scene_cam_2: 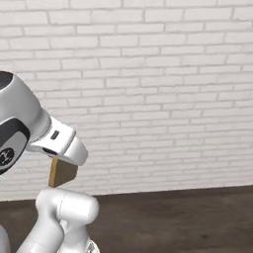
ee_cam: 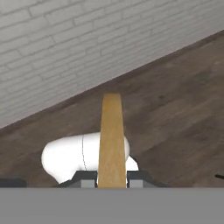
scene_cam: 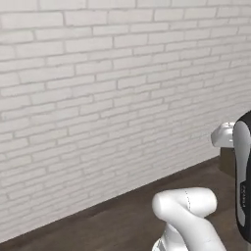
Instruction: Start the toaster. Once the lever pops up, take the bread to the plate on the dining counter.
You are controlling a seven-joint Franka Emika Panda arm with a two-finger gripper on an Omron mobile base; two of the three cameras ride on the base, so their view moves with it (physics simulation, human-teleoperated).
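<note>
Bread (ee_cam: 112, 135) sits edge-on, pinched at its upper edge by my gripper (ee_cam: 112, 178); I judge it light, stiff, crumbly, so I avoid squeezing harder.

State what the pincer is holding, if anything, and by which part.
The pincer is shut on the bread, pinching the slice's two flat faces at the edge nearest the hand.

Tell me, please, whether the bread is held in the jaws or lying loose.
Held: in the hand view the bread stands edge-on between the two fingertips, clear of the floor.
</note>
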